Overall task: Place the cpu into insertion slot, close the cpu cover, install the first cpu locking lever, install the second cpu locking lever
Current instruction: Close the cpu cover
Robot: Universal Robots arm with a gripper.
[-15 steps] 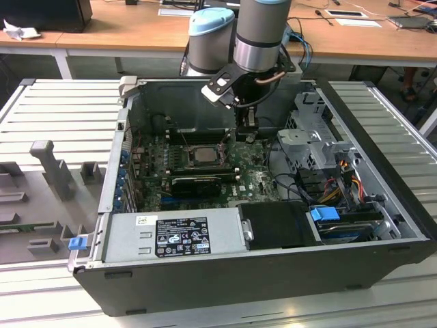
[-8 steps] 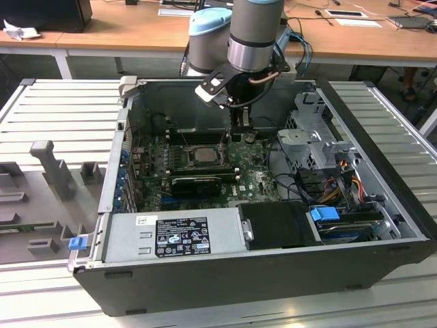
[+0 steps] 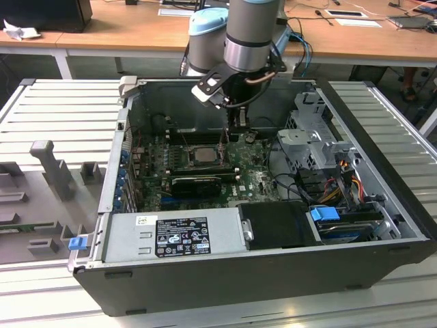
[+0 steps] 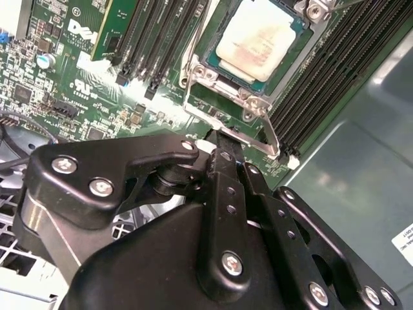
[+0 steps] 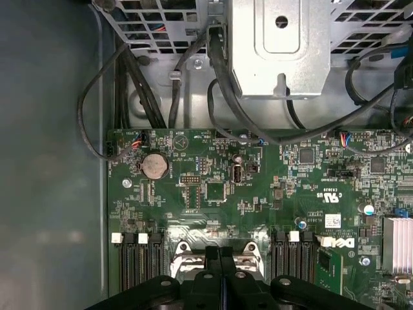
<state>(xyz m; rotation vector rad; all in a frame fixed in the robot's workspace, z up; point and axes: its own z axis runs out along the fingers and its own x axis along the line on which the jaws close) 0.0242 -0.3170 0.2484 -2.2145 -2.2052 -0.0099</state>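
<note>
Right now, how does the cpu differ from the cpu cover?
The small flat square cpu with a pale silver-grey face is solid; the thin silver metal cpu cover is a frame with a cut-out centre. The cpu sits in the middle; the cpu cover stands raised at one end of the slot. Both are square, but only the cpu lies flat.

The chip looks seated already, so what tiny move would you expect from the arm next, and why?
Probably a short push on the raised cpu cover to swing it down over the cpu. The cpu lies in the insertion slot, the cpu cover is still open beside it, and the gripper, fingers together, has its tip at that cover.
</note>
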